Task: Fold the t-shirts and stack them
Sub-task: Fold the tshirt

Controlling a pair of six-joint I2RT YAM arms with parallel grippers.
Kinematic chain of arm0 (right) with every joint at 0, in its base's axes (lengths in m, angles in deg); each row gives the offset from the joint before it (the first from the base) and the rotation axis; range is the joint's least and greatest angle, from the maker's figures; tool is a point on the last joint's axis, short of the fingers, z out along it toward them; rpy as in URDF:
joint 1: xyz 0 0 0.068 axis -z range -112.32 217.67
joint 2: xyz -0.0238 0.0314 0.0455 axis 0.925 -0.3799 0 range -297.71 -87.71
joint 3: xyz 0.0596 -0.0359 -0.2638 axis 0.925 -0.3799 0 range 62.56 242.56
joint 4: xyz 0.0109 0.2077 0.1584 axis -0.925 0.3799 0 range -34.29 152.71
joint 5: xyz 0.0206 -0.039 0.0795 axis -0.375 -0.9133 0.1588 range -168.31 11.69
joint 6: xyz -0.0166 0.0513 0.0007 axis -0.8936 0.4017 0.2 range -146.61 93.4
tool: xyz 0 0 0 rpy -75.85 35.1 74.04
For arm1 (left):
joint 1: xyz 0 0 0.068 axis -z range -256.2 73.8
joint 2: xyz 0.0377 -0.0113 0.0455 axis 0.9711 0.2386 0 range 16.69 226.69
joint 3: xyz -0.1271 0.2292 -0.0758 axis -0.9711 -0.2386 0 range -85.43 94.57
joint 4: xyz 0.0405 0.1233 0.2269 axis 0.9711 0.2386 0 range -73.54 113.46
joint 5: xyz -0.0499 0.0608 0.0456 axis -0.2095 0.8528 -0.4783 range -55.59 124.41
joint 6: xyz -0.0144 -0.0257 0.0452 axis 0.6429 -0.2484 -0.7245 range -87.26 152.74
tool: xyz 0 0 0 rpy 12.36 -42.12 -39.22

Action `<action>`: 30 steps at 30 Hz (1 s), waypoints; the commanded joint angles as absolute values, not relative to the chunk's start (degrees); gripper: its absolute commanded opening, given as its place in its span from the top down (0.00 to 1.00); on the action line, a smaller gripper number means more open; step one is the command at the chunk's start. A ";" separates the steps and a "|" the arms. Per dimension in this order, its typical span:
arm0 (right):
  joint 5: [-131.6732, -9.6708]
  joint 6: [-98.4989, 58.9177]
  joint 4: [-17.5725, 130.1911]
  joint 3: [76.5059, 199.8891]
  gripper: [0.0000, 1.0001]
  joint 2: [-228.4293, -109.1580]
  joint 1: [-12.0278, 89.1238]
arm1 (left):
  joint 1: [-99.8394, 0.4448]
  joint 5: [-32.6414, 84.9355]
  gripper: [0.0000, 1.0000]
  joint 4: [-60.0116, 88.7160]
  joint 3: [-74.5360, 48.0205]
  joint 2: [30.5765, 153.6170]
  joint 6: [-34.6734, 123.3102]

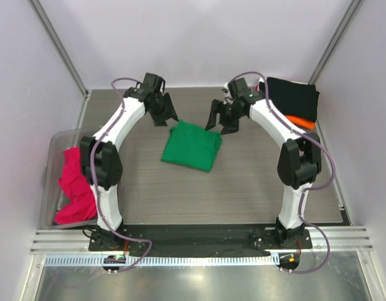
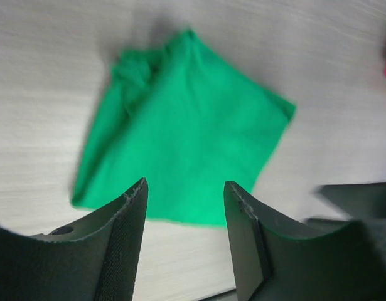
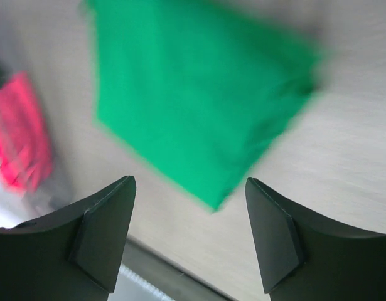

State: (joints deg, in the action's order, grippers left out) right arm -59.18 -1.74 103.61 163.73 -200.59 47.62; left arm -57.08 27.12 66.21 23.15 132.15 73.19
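Observation:
The bright green t-shirt [image 1: 193, 146] lies folded into a rough square on the table's middle; it also shows in the left wrist view [image 2: 180, 132] and the right wrist view [image 3: 199, 94]. My left gripper [image 1: 165, 115] hovers open and empty just beyond the shirt's far left corner. My right gripper [image 1: 220, 123] hovers open and empty at its far right corner. The magenta-pink t-shirt [image 1: 75, 185] lies crumpled in a clear bin at the left. A folded black t-shirt [image 1: 295, 97] lies on an orange one [image 1: 300, 121] at the back right. The red-patterned shirt just shows at the left edge of that stack.
The clear plastic bin [image 1: 53, 164] stands at the table's left edge. Grey walls and metal posts close in the back and sides. A metal rail [image 1: 199, 238] runs along the near edge by the arm bases.

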 commanded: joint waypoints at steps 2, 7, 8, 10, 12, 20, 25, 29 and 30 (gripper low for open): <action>-49.15 8.26 88.52 150.41 0.25 -195.82 40.88 | -55.11 20.62 0.48 54.71 7.76 123.40 76.15; -43.61 13.99 73.13 140.45 0.30 -197.04 39.29 | -52.73 15.34 0.50 45.12 -2.44 124.61 77.65; -43.60 14.09 72.07 137.82 0.30 -197.40 39.29 | -52.38 14.99 0.51 44.67 -3.15 125.40 77.65; -44.21 13.83 69.87 135.09 0.31 -198.01 39.29 | -52.03 15.24 0.52 43.27 -5.18 127.59 77.48; -44.74 12.78 68.90 131.04 0.32 -198.19 39.29 | -51.94 16.03 0.53 42.65 -7.28 128.66 76.78; -48.43 10.49 68.28 115.33 0.33 -191.52 39.29 | -50.45 21.04 0.57 42.12 -20.02 124.81 76.42; -52.29 9.70 73.28 108.63 0.34 -181.77 39.20 | -46.23 24.21 0.57 43.79 -29.43 113.91 78.61; -53.70 8.82 79.34 109.31 0.29 -171.93 39.29 | -44.64 26.75 0.50 50.18 -26.99 106.53 76.78; -54.14 8.12 82.05 110.37 0.25 -170.43 39.29 | -44.64 27.81 0.48 55.25 -22.80 105.56 74.77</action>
